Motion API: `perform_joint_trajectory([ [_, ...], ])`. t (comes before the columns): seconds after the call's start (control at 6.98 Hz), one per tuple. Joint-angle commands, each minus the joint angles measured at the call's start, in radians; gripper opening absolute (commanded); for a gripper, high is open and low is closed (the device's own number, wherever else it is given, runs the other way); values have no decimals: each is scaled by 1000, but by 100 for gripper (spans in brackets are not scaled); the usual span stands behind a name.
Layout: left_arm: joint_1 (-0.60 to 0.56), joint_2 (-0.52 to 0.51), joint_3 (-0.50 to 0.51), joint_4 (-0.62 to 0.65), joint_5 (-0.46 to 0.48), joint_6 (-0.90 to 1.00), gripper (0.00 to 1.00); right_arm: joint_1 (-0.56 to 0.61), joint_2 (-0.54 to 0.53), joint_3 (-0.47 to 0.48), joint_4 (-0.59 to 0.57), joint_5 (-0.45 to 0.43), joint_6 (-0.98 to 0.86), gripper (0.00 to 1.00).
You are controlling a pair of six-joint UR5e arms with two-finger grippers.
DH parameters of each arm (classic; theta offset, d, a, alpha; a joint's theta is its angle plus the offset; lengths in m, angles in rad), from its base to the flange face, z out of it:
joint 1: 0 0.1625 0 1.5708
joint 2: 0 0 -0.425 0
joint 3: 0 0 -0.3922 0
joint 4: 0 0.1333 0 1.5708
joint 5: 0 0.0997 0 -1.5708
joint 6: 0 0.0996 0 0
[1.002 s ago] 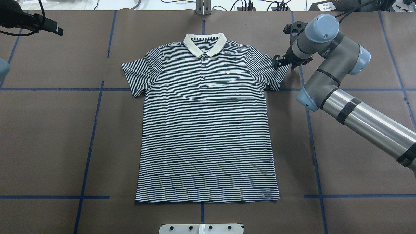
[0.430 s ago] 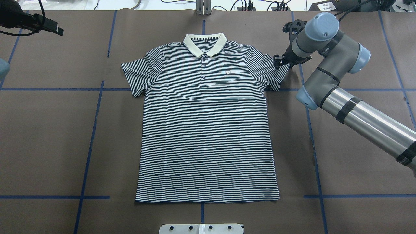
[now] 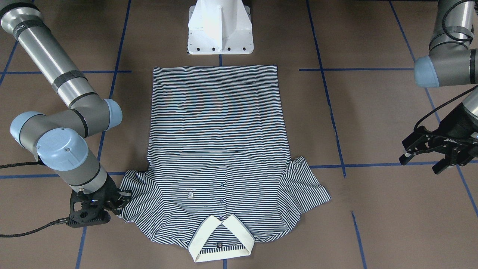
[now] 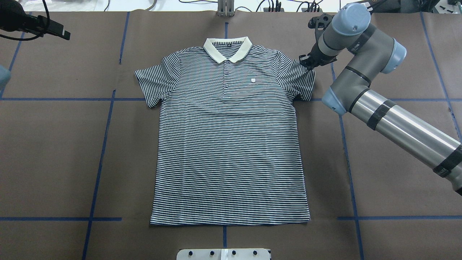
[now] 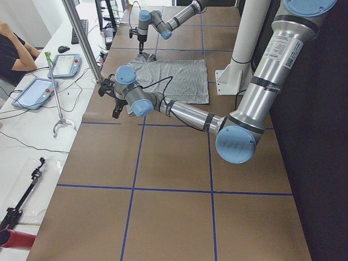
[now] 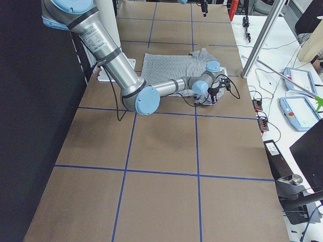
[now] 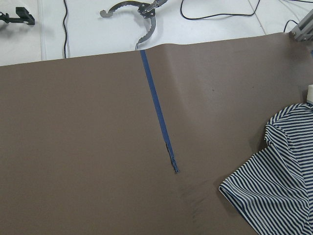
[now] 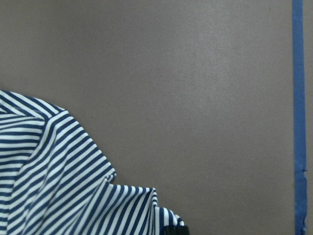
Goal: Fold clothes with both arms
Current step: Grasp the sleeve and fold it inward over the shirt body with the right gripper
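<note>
The striped polo shirt [image 4: 231, 144] lies flat, front up, in the middle of the brown table, cream collar [image 4: 227, 48] at the far side. My right gripper [image 4: 306, 61] is shut on the outer edge of the shirt's right-hand sleeve [image 4: 301, 81], low at the table. The right wrist view shows that sleeve [image 8: 63, 181] bunched at a black fingertip [image 8: 173, 230]. In the front view my right gripper [image 3: 119, 201] meets that sleeve. My left gripper [image 3: 422, 163] is open and empty, held above bare table well away from the other sleeve [image 3: 304, 186], which shows in the left wrist view [image 7: 274, 186].
The white pedestal base [image 3: 220, 28] stands at the near edge behind the shirt's hem. Blue tape lines [image 4: 104, 137] cross the brown cover. A white bench with tablets [image 5: 65, 65], cables and hand tools runs along the far edge, where a person [image 5: 11, 49] sits.
My right gripper has moved left and a little farther away, pulling the sleeve edge inward toward the shirt body. The rest of the shirt and the left arm have not moved.
</note>
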Motion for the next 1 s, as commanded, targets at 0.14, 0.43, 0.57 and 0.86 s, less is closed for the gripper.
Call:
perform_joint_trajectory([
  [0.14,0,5,-11,2,0,1,100,-1,10,99,-8,99,15,0],
  [0.43,0,8,-13,2,0,1,100,-55,51,125,-13,95,115,0],
  [0.57,-2,8,-13,0,0,3,100,-76,145,49,-63,25,132,0],
  [0.86,-2,17,-33,2,0,3,100,-118,282,-130,-60,-84,134,0],
])
